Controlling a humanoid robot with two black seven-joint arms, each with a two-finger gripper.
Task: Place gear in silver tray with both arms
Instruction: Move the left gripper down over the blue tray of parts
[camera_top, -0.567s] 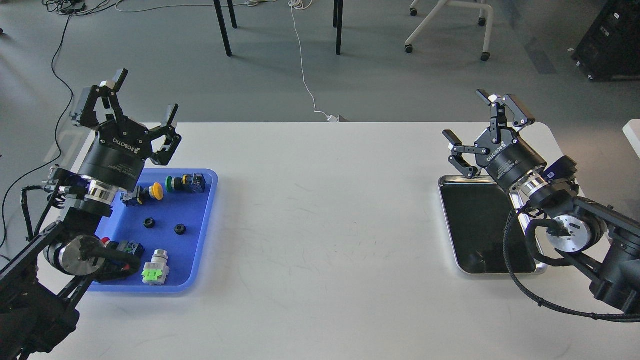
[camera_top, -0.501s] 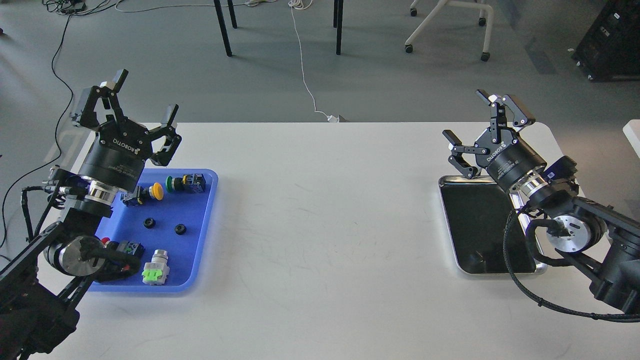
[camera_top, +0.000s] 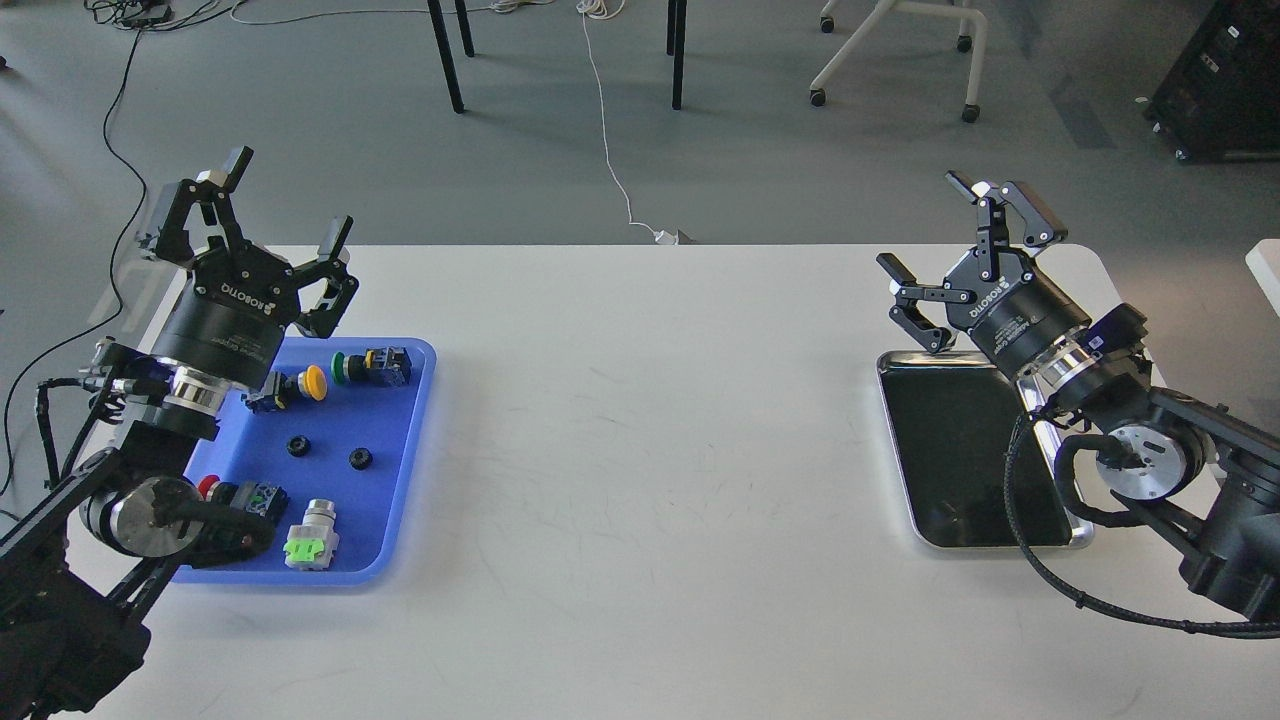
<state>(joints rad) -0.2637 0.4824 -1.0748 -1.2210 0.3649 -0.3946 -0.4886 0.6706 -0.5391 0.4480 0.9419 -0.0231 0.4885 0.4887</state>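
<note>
Left gripper (camera_top: 282, 206) is hovering over the far-left corner of the blue tray (camera_top: 405, 470), fingers spread wide, holding nothing. Right gripper (camera_top: 958, 236) is hanging above the far edge of the silver tray (camera_top: 893, 440), fingers also wide apart, empty. Silver tray is sitting on the right side of the white table (camera_top: 640, 450), well apart from the blue one. Two small black gears (camera_top: 298, 446) (camera_top: 360, 458) are lying in the middle of the blue tray — near them a yellow button (camera_top: 312, 382), a green button (camera_top: 342, 368), and a green-and-silver switch (camera_top: 310, 536).
</note>
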